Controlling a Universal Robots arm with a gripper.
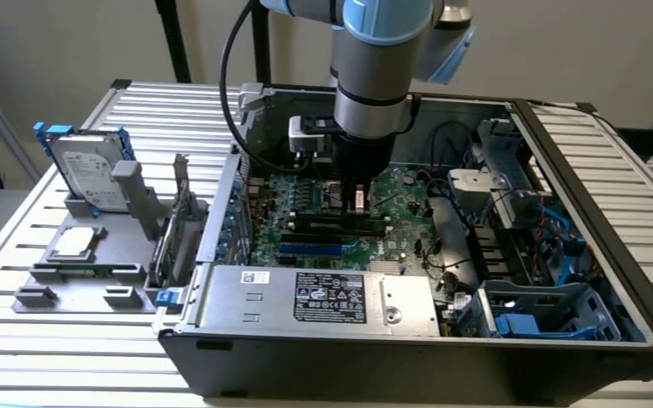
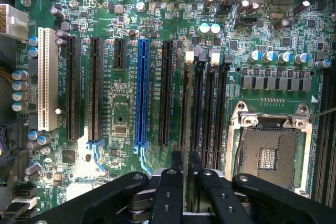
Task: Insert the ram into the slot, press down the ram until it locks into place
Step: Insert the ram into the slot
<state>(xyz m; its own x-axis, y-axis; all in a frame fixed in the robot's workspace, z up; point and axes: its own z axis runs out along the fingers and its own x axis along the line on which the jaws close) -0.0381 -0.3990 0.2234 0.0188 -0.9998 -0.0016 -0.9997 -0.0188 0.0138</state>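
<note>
A: Status?

B: I'm holding the thin green ram stick [image 2: 184,127] edge-on in the black two-finger gripper [image 2: 185,174], pinched shut, right at the long black memory slot [image 2: 193,114], centre of exterior view. Seated? Can't tell.

A: Tips?

B: Imo it's needing square alignment and an even downward push. Pale end clips [image 2: 190,54], long blue socket [image 2: 140,93] and silver CPU frame [image 2: 235,145] are sitting close by.

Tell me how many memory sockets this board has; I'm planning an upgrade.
More than 4 memory sockets: some at the right edge of the wrist view, and 4 side by side between a long black expansion slot and the CPU socket. The fingers cover their near ends.
</note>
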